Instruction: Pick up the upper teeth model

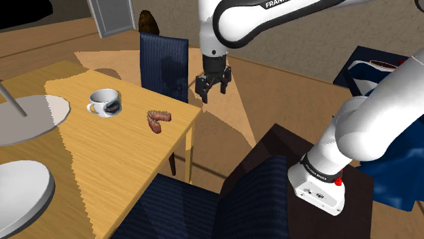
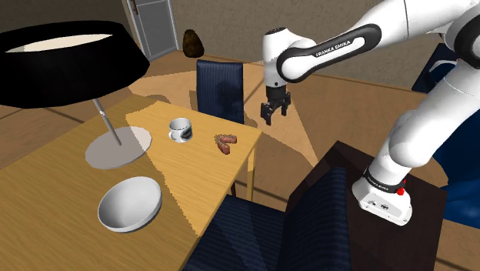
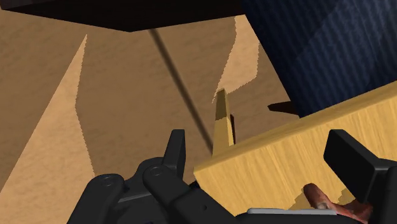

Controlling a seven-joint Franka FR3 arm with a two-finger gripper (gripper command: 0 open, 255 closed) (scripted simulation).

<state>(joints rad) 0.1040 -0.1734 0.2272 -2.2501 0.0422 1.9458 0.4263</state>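
— While the black two-finger gripper (image 1: 213, 94) hangs in the air off the table's corner, how do its fingers stand?

— Apart, and with nothing clasped. In the wrist view the gripper (image 3: 261, 159) has only the edge of the light wooden table (image 3: 280, 162) and one of its legs showing beyond the gap.

— And the upper teeth model?

— That reddish-pink, curved teeth model (image 1: 158, 121) lies flat on the tabletop near the right edge, close to the corner. It sits lower than the gripper and to the shoulder view's left of it, apart from the fingers. In the wrist view it (image 3: 324, 200) peeps out beside one fingertip.

— What else is on the table (image 1: 115, 170)?

— A white mug with a dark print (image 1: 105, 103) stands to the left of the teeth, near but not touching. Farther left is the round grey base of a lamp (image 1: 27, 119), and the second exterior view shows its black shade (image 2: 69, 61). Nearest the camera lies a pale grey bowl (image 2: 129, 204).

— And around it?

— A dark blue chair (image 1: 163, 64) stands at the far side, just left of the gripper (image 2: 275, 115). Another dark blue chair back (image 1: 204, 210) rises at the near side.
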